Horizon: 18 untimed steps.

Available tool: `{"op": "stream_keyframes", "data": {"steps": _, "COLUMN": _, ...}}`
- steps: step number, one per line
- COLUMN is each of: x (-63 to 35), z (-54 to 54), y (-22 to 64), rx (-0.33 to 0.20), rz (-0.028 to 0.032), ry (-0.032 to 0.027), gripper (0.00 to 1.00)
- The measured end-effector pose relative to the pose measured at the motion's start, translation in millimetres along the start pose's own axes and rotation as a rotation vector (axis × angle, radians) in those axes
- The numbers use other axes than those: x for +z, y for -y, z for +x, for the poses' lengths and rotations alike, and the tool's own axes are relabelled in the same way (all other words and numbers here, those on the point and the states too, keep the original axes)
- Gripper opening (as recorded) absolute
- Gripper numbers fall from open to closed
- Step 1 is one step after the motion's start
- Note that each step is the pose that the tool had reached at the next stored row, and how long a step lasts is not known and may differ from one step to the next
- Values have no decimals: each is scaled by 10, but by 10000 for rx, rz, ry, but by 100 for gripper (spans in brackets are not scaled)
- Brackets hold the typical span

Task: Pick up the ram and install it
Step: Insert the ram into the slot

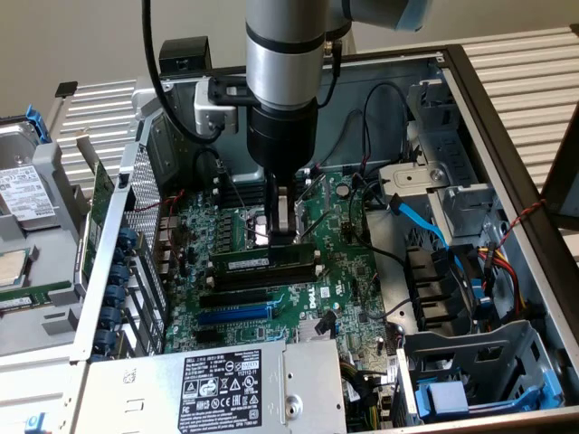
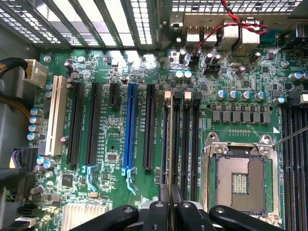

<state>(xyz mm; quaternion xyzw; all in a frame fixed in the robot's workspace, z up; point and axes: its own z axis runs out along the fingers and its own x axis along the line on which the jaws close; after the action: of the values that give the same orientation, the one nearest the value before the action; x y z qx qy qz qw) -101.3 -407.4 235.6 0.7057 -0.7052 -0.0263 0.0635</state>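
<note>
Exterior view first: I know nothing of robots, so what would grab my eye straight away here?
A thick silver robot arm reaches down into an open computer case, over the green motherboard. Its gripper is shut on the ram, a thin dark stick held at the long black memory slots. In the wrist view, the bright blue expansion slot and the empty processor socket stand out.
</note>
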Motion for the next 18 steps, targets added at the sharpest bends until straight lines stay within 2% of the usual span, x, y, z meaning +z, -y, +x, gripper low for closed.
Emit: {"op": "stream_keyframes", "data": {"steps": 18, "x": 6, "z": 16, "y": 19, "rx": 56, "rz": -14, "ry": 9, "gripper": 13}}
